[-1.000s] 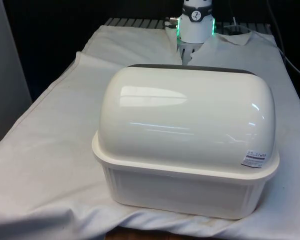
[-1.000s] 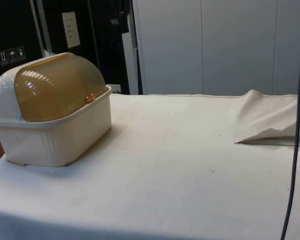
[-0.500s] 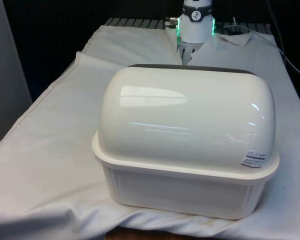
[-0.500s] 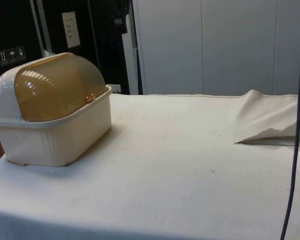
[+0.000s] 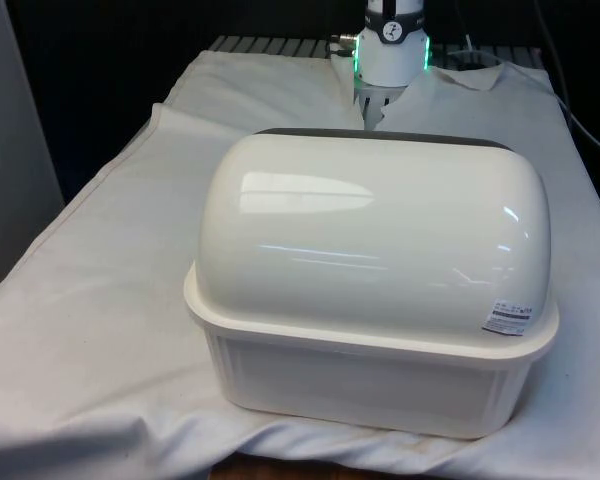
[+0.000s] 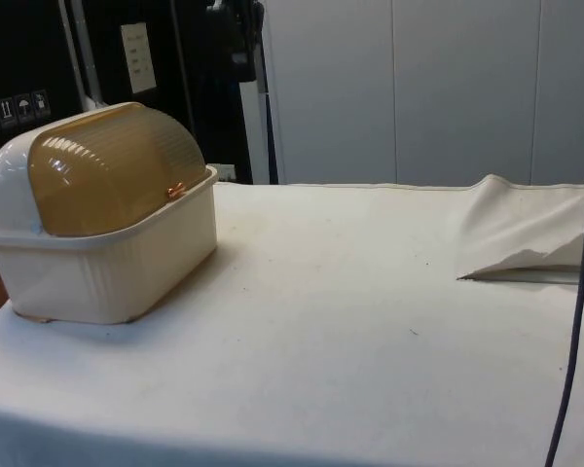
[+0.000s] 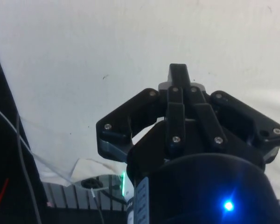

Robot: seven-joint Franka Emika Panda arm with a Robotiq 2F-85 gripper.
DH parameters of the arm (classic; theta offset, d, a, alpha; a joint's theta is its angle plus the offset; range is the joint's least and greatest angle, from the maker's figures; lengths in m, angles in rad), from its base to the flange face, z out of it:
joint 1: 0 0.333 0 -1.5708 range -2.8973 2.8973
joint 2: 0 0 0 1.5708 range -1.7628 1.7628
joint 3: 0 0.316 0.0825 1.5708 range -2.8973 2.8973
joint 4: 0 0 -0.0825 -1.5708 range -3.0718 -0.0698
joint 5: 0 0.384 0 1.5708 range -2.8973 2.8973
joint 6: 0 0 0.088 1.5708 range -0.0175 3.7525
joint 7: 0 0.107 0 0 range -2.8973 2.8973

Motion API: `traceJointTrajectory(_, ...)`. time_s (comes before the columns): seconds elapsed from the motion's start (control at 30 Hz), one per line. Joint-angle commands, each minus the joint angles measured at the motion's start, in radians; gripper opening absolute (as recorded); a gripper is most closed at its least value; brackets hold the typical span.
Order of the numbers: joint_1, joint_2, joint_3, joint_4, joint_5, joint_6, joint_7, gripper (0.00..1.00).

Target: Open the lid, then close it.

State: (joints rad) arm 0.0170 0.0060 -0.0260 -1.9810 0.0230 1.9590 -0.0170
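A cream bread box (image 5: 375,300) stands on the white cloth with its white domed back to the front view. In the side view the bread box (image 6: 107,263) shows its amber ribbed roll lid (image 6: 117,165) pulled fully down, the small copper handle (image 6: 176,191) resting at the front rim. My black gripper (image 7: 178,74) has its fingers pressed together with nothing between them, and it looks down on bare cloth far below. The side view puts the gripper (image 6: 237,29) high up, well above the box and apart from it.
The robot's base (image 5: 393,45) stands behind the box at the table's far end. A raised fold of cloth (image 6: 526,229) lies at the side view's right. A dark cable (image 6: 576,292) hangs down at that view's right edge.
The dark gripper at the top of the side view has shifted slightly downward and the hanging cable has swung a little. The box and its lid have not moved.
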Motion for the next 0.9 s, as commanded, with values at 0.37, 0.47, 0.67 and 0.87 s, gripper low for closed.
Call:
traceJointTrajectory(0.37, -0.002, -0.006, 0.0, -0.088, 0.013, 0.147, -0.009, 0.0)
traceJointTrajectory(0.47, -0.002, 0.0, 0.0, -0.104, 0.016, 0.177, -0.009, 0.0)
traceJointTrajectory(0.67, -0.002, 0.021, 0.001, -0.127, 0.02, 0.237, -0.009, 0.0)
traceJointTrajectory(0.87, -0.002, 0.073, 0.002, -0.125, 0.023, 0.301, -0.008, 0.0)
